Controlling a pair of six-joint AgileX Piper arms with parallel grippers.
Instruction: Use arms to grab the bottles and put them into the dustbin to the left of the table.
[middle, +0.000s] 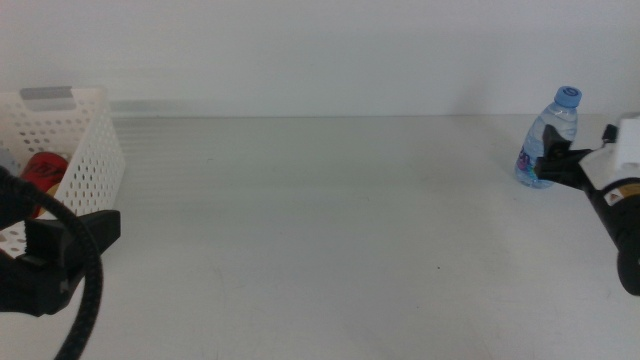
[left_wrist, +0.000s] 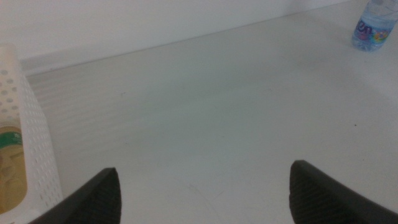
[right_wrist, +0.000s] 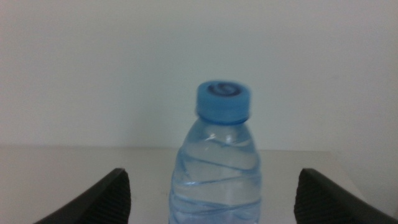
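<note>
One wide, matte white tabletop (middle: 320, 230) fills most of the middle view, bounded at the back by a plain pale wall. At its left end stands the white rectangular plastic basket (middle: 92, 150) with perforated sides and a grey strip on its rim. Inside it lies a slim red can (middle: 42, 170), partly hidden by the basket wall. The left wrist view shows a yellowish bottle body with a green band (left_wrist: 11, 168) behind the same perforated wall; its cap is out of view.

The left arm's black gripper (middle: 85, 232) sits low at the left edge of the middle view, just in front of the basket, with a black cable curving beside it. In its wrist view its two dark jaws stand spread wide apart with only bare tabletop between them.

The right arm, carrying a white housing with a yellow label, enters from the right. Its black gripper (middle: 552, 160) is at the small clear water bottle with a blue cap (middle: 548, 140), which stands upright near the table's far right edge. In the right wrist view the jaws are spread wide, the bottle (right_wrist: 217, 174) centred between them and apart from both tips.
</note>
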